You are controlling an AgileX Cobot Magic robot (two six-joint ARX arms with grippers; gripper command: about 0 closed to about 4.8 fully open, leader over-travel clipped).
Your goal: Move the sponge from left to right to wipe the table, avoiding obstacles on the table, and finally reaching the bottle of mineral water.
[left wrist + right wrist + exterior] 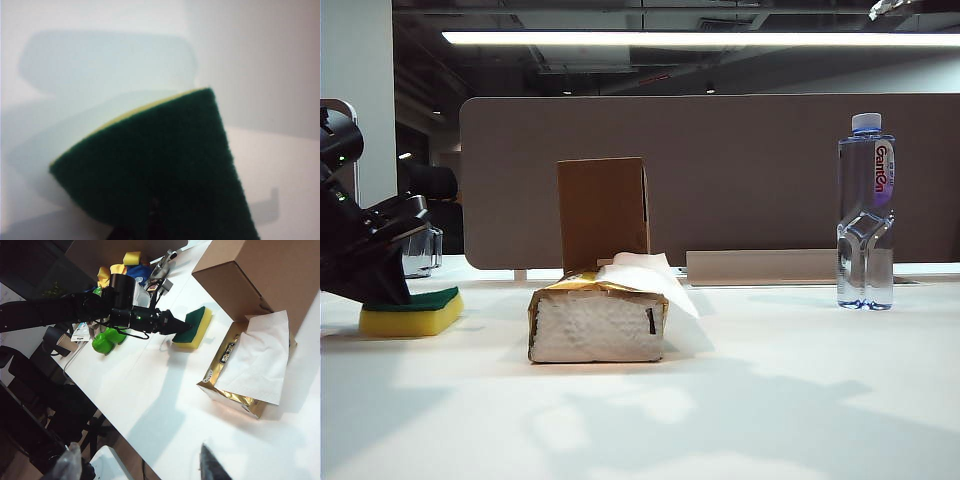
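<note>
**Sponge wipe: start position, crossing not yet made**

Item 1, sponge: yellow foam, green scouring layer up, flat on the table at its far left end. Directly under the left gripper, whose tips press together on the green face; the jaws are closed, and whether they pinch the pad or only bear down on it cannot be told.

Item 2, tissue pack: gold-edged, 1 sheet sticking out. First obstacle, near the left gripper on its bottle side.

Item 3, cardboard box: upright, just behind the tissue pack, touching or nearly so.

Item 4, bottle of mineral water: upright at the right end, well apart from the left gripper, with both obstacles between.

Item 5, right gripper: both fingertips show, raised over the near table edge, apart from every item; jaws spread, holding nothing seen.

Status, as judged: sponge engaged, at most a short stretch wiped. Outstanding: the wipe rightward, a detour round the 2 obstacles, arrival at the bottle.
</note>
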